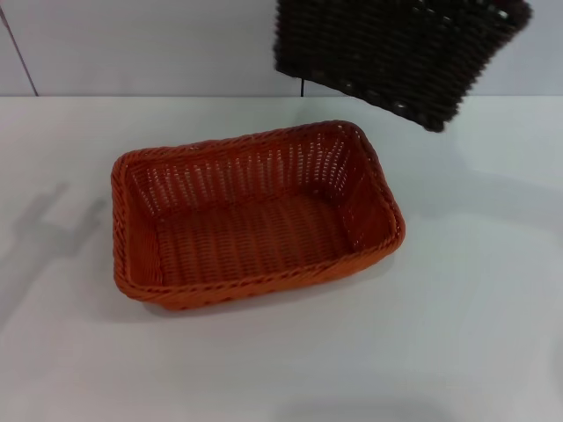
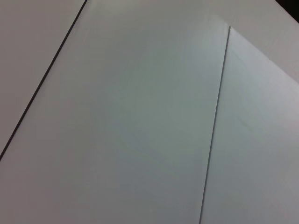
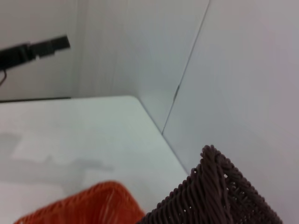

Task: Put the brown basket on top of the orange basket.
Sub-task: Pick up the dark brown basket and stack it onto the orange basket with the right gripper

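Observation:
The orange basket (image 1: 251,215) stands open side up on the white table, in the middle of the head view; its rim (image 3: 84,205) also shows in the right wrist view. The brown basket (image 1: 400,53) hangs tilted in the air beyond and to the right of the orange one, clear of it. One of the brown basket's braided corners (image 3: 217,191) sits close before the right wrist camera, so my right gripper carries it, though the gripper itself is out of every view. My left gripper shows at the left edge of the right wrist view; its wrist camera sees only white panels.
The white table (image 1: 457,334) spreads on all sides of the orange basket. A white wall with a dark seam (image 1: 22,53) rises behind it. In the right wrist view my dark bar-shaped left gripper sticks out far off by the wall.

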### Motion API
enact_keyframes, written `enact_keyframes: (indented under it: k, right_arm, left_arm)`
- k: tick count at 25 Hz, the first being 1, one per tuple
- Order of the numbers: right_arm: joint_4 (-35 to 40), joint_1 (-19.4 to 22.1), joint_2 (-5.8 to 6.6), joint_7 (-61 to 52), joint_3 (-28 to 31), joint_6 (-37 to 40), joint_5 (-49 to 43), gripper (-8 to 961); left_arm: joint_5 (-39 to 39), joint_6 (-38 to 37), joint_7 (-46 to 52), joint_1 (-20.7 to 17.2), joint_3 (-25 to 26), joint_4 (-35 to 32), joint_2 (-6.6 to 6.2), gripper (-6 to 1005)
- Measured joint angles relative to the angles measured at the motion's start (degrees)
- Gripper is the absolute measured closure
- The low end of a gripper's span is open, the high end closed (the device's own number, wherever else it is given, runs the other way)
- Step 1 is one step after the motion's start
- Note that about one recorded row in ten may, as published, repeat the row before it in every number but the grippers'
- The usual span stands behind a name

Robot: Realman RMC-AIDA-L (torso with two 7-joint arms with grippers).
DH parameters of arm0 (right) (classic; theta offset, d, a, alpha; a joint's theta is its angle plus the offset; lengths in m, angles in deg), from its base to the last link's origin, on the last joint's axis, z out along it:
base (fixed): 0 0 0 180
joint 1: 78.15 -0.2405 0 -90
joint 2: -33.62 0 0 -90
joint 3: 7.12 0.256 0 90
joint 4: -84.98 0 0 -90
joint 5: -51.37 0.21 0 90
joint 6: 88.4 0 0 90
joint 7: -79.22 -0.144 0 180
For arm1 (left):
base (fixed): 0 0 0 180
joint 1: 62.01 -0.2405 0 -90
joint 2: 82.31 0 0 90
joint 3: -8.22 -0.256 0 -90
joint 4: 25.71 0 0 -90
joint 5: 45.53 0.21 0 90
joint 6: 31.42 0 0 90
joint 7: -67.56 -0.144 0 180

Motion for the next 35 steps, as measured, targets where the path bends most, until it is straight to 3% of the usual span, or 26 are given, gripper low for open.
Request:
enact_keyframes:
  k: [21, 35]
  right_arm:
    - [3.02, 0.65, -0.70, -19.04, -17.45, -14.22, 1.85, 779]
    - [0.72, -2.21, -0.72, -26.33, -25.48, -17.82, -9.62, 780]
  left_arm:
    - [1.49, 1.09, -0.21, 0.55, 0.08, 0.05, 0.18, 275]
    - [1.46, 1.58, -0.82, 0.70, -0.21, 0.05, 0.27, 275]
